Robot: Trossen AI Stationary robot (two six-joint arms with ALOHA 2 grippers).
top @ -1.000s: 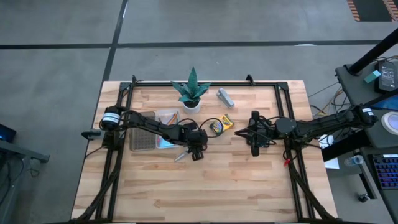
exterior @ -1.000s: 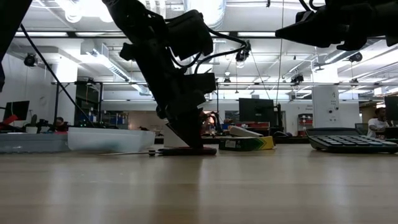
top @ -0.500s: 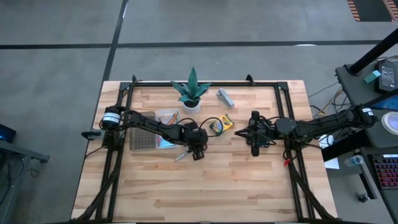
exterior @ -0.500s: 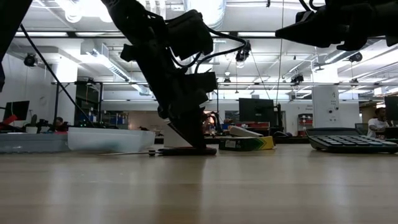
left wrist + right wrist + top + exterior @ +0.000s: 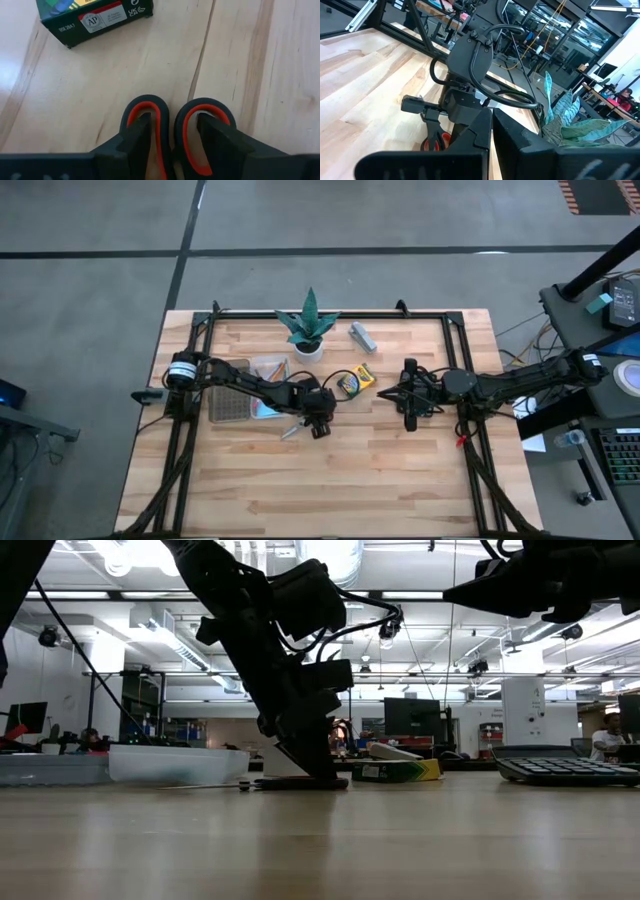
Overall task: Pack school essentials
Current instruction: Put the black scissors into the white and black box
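The red-handled scissors lie flat on the wood near the table's middle; their blades (image 5: 290, 432) point toward the near left. My left gripper (image 5: 318, 420) is down over their handle loops (image 5: 170, 125). The yellow-green crayon box (image 5: 353, 381) lies flat just beyond it and also shows in the left wrist view (image 5: 95, 15). A light-blue notepad (image 5: 265, 409) and thin pencils (image 5: 268, 367) lie left of the gripper in a clear tray (image 5: 230, 395). My right gripper (image 5: 410, 418) hovers shut right of centre, touching nothing. My left gripper comes down on the scissors' two handle loops from above. One finger (image 5: 137, 137) stands over the left loop's hole and the other finger (image 5: 215, 140) over the right one. The loops' inner sides (image 5: 170, 132) lie between the fingers. The scissors lie flat on the table (image 5: 300, 782).
A green plant in a white pot (image 5: 308, 325) stands at the far middle, with a small grey object (image 5: 362, 335) to its right. A calculator (image 5: 565, 770) shows in the low view. Bare wood stretches across the near half of the table (image 5: 330, 490).
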